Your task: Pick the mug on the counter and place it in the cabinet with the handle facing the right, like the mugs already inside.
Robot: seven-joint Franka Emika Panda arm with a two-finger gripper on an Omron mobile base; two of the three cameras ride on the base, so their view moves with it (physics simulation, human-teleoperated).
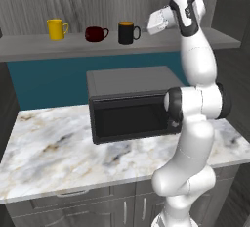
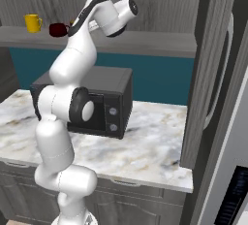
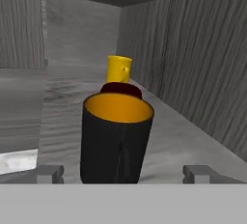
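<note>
The black mug (image 1: 128, 33) with its orange inside stands upright on the grey cabinet shelf (image 1: 29, 49), right of the dark red cup (image 1: 95, 34) and the yellow mug (image 1: 57, 29). Its handle points right in the left base view. My gripper (image 1: 147, 28) hangs just right of it, open. In the hand view the mug (image 3: 116, 138) stands between my two widely spread fingertips (image 3: 48, 173), which do not touch it. Behind it in line are the red cup (image 3: 120, 88) and the yellow mug (image 3: 118, 68). The marble counter (image 1: 49, 147) lies below.
A black microwave (image 1: 132, 103) stands on the counter under the shelf, close to my arm's elbow. The shelf's wood-grain back wall (image 3: 193, 68) runs along the mugs. A tall grey panel and fridge (image 2: 227, 122) bound the counter on the right.
</note>
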